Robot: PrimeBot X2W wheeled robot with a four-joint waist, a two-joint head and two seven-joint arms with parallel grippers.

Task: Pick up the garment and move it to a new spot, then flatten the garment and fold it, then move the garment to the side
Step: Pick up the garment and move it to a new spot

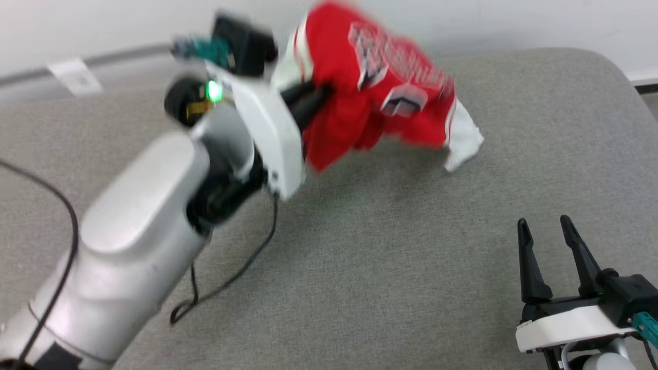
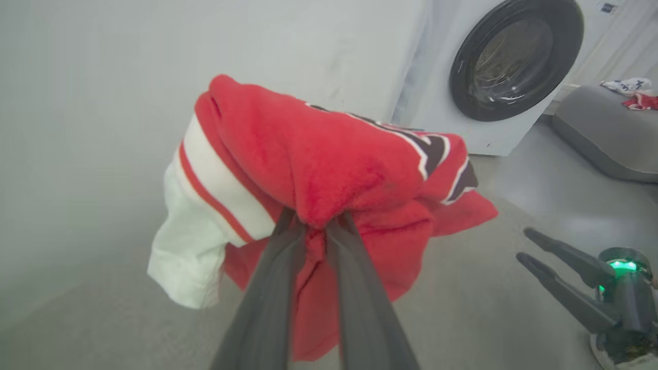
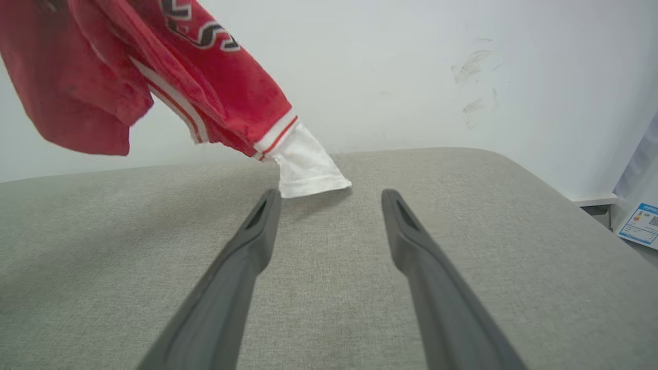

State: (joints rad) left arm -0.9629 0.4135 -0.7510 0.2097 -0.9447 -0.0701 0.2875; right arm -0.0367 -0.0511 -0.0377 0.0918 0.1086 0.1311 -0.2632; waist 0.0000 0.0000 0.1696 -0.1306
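The red jersey (image 1: pixel 380 87) with white sleeves and black lettering hangs bunched in the air over the far part of the grey cushion. My left gripper (image 1: pixel 313 100) is shut on a fold of its red cloth; in the left wrist view the garment (image 2: pixel 329 164) drapes over my closed fingers (image 2: pixel 272 288). One white sleeve (image 1: pixel 465 139) dangles low, near the surface. My right gripper (image 1: pixel 545 231) stands open at the lower right, apart from the garment, with nothing between its fingers. In the right wrist view the jersey (image 3: pixel 169 67) hangs at the upper left, its white sleeve (image 3: pixel 308 169) close to the cushion.
The grey padded surface (image 1: pixel 390 257) spreads under both arms. A black cable (image 1: pixel 241 267) trails from my left arm over it. A white wall stands behind. A washing machine (image 2: pixel 509 67) and another grey cushion (image 2: pixel 606 133) stand off to the side.
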